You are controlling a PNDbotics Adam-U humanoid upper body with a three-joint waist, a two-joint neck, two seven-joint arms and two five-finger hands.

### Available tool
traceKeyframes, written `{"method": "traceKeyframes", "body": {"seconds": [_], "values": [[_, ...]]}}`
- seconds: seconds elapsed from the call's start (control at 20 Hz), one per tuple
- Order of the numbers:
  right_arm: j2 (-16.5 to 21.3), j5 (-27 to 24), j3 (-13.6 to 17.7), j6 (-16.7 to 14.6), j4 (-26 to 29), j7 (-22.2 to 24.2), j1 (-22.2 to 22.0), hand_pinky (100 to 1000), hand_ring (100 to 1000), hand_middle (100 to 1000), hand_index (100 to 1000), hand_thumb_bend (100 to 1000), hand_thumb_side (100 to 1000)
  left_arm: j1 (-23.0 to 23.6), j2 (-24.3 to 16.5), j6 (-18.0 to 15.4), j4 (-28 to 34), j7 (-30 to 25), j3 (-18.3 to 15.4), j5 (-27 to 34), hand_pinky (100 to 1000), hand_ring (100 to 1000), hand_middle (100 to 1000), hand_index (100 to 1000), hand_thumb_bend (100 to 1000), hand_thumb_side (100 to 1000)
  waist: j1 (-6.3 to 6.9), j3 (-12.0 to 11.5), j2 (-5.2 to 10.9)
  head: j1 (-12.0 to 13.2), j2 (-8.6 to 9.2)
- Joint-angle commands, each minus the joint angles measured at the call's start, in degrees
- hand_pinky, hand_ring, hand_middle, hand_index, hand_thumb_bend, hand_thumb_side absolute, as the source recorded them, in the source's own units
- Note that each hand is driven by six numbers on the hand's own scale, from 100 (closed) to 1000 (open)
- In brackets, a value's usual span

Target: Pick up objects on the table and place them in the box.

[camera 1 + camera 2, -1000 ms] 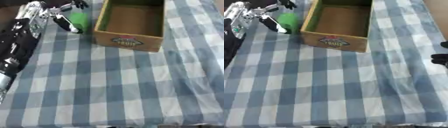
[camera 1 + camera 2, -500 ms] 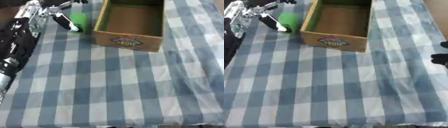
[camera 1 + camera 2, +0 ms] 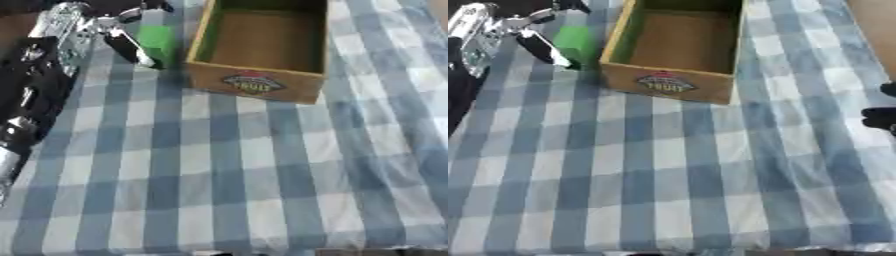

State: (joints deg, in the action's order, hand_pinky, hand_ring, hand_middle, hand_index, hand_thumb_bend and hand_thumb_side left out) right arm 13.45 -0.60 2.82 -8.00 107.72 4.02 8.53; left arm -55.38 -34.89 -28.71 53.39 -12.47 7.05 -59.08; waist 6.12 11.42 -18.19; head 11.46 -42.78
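So up in the upper left the left hand (image 3: 118, 30) has its fingers spread open around a green object (image 3: 159, 41), right beside the box (image 3: 254, 82), presumably to drop it in.

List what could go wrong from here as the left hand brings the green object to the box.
1. The green object sits between the left hand's fingers, right beside the box's near-left wall, below its rim. Moving it sideways could knock it against the wall or shove the box.
2. The fingers don't hold it yet; it might slip onto the checked cloth while being lifted.
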Motion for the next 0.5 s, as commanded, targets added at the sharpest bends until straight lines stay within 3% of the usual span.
{"method": "traceKeyframes", "body": {"seconds": [0.05,0.35,0.5], "values": [[0.6,-0.2,0.3,-0.1,0.6,0.2,0.4,684,685,814,847,100,675,-0.6,-2.3,-0.1,0.1,0.0,-0.9,-0.4,832,799,771,877,687,356,-0.24,0.1,0.89,0.0,-0.34],[0.6,-0.3,0.2,-0.1,0.6,0.3,0.4,684,685,814,848,100,675,-0.4,-2.3,0.2,-0.4,0.9,-1.1,-1.2,828,795,766,875,680,354,-0.30,0.2,0.77,0.0,-0.28],[0.6,-0.3,0.2,-0.1,0.6,0.3,0.4,684,685,814,848,100,675,-0.2,-2.2,0.5,-0.6,1.9,-1.3,-1.4,808,773,741,866,625,326,-0.42,0.3,0.60,0.0,-0.20]]}}
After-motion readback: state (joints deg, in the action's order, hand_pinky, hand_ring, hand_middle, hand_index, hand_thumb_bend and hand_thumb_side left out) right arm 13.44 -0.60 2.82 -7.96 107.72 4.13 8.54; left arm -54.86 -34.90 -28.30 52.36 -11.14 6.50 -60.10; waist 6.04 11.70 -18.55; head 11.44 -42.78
